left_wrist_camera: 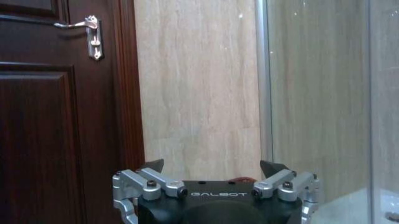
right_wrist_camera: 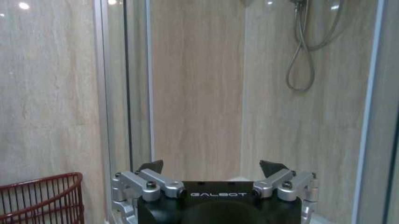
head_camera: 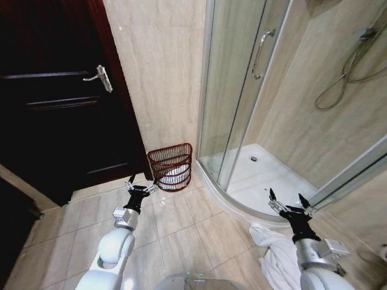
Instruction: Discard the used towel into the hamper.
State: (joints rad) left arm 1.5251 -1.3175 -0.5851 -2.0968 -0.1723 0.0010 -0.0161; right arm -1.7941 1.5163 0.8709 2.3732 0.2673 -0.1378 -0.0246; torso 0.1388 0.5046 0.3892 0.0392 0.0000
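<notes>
Both grippers are up and empty, fingers spread wide. Left gripper (head_camera: 140,186) hangs at lower centre-left of the head view, just in front of the hamper (head_camera: 171,166), not touching it. From its own wrist camera, the left gripper (left_wrist_camera: 212,167) shows its tips parted, facing the beige tiled wall (left_wrist_camera: 199,93) between the dark wooden door (left_wrist_camera: 56,121) and the shower's glass. Right gripper (head_camera: 289,202) sits lower right, released as well, above the white towel (head_camera: 278,254) crumpled on the floor tiles beside the shower tray's curved edge (head_camera: 236,208). The right wrist camera has that gripper (right_wrist_camera: 212,167) pointing at the glass enclosure, shower hose (right_wrist_camera: 302,51) hanging upper right, hamper rim (right_wrist_camera: 44,184) at lower left. The hamper stands against the wall, middle of the head view, something pale inside.
</notes>
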